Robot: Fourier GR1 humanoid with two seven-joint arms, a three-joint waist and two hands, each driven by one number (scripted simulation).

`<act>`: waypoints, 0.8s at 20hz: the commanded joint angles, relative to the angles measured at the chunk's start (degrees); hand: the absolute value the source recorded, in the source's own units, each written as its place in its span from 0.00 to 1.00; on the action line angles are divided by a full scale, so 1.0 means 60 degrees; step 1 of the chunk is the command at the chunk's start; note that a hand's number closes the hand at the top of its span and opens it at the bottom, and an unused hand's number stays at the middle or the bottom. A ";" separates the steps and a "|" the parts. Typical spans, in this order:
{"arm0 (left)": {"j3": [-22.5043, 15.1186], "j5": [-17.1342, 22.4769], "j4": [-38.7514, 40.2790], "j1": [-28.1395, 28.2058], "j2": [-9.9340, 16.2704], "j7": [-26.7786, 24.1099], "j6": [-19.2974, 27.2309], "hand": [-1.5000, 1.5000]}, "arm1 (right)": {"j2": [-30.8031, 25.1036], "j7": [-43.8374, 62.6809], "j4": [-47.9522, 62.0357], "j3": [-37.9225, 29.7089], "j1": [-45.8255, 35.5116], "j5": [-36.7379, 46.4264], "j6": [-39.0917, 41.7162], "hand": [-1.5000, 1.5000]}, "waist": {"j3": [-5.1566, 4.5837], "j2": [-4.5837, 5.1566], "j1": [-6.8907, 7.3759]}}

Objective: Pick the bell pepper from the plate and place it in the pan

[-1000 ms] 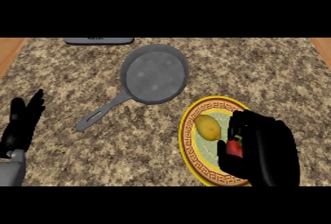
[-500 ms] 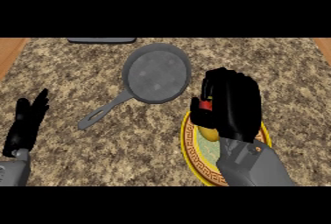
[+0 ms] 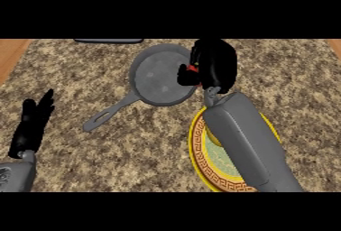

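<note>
We see the right hand at the far side of the counter, its fingers curled round the bell pepper, of which only a small red patch shows between the fingers and the thumb; the rest of it is hidden by the hand. The hand and the pepper sit over the right edge of the pan, and we cannot tell whether the pepper touches the pan's floor or is held above it. The pan's handle runs toward the near left. The right forearm crosses the plate and covers most of it, so that only the plate's yellow patterned rim and a strip of its pale green centre show on the left; a bit of something yellow peeks out beside the forearm, too little for us to name. The left hand rests near the left edge, fingers straight and pointing up. A dark object is cut off at the far edge.
</note>
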 commanded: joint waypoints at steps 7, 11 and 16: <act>-0.0485 -0.0453 -0.0820 0.0116 -0.0444 0.0589 0.0266 0.50 | 0.0005 -0.1742 0.5281 -0.0226 -0.1903 -0.2138 -0.2585 1.00 | 0.0009 0.0028 0.0189; -0.0132 -0.0105 -0.0036 -0.0793 -0.0087 0.0539 -0.0233 0.50 | 0.0006 -0.2907 0.6686 -0.0929 -0.2537 -0.2845 -0.2925 1.00 | 0.0010 0.0266 0.0492; -0.0428 -0.0248 -0.0230 -0.0702 -0.0334 0.0211 -0.0243 0.50 | 0.0006 -0.4099 0.7171 -0.1181 -0.2158 -0.4241 -0.3774 1.00 | 0.0027 0.0384 0.0917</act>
